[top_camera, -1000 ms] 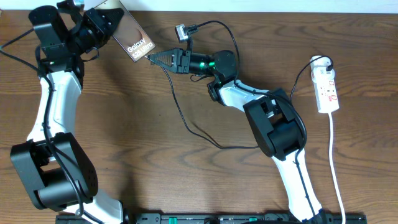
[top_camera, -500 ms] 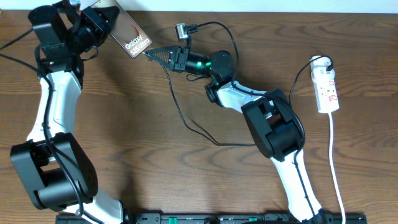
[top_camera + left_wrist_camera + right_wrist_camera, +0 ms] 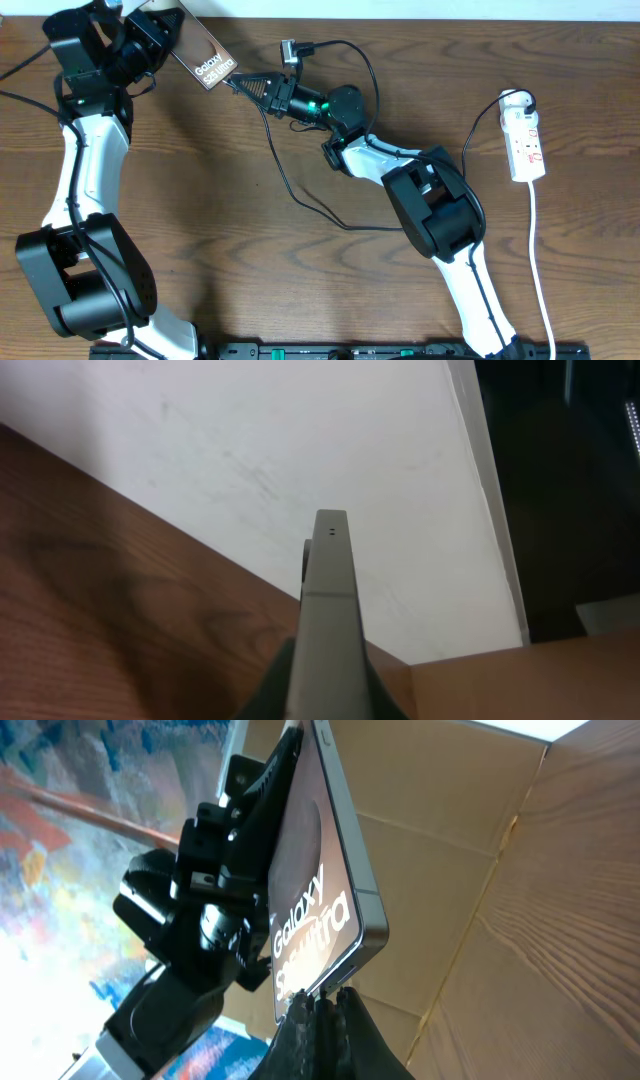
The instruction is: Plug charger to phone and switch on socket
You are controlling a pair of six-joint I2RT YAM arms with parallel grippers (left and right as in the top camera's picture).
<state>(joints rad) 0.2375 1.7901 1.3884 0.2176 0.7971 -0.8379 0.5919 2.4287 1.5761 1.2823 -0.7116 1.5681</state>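
My left gripper [image 3: 165, 30] is shut on the phone [image 3: 207, 62], a brown slab with white "Galaxy S25 Ultra" text, and holds it tilted above the table's far left. In the left wrist view the phone [image 3: 328, 610] shows edge-on between the fingers. My right gripper [image 3: 238, 83] is shut on the charger's plug [image 3: 325, 1012], whose tip meets the phone's lower edge [image 3: 345, 955]. Whether the plug is seated I cannot tell. The thin black charger cable [image 3: 283, 165] loops across the table to the white socket [image 3: 527, 140] at the right.
The socket's white cord [image 3: 540, 260] runs down toward the front edge at the right. A white wall [image 3: 300, 450] borders the table's far side. The left arm [image 3: 85, 180] lies along the left side and the right arm [image 3: 430, 200] crosses the middle.
The phone and my right gripper have both drifted up and to the left, staying together. The plug tip now sits against the phone's lower edge.
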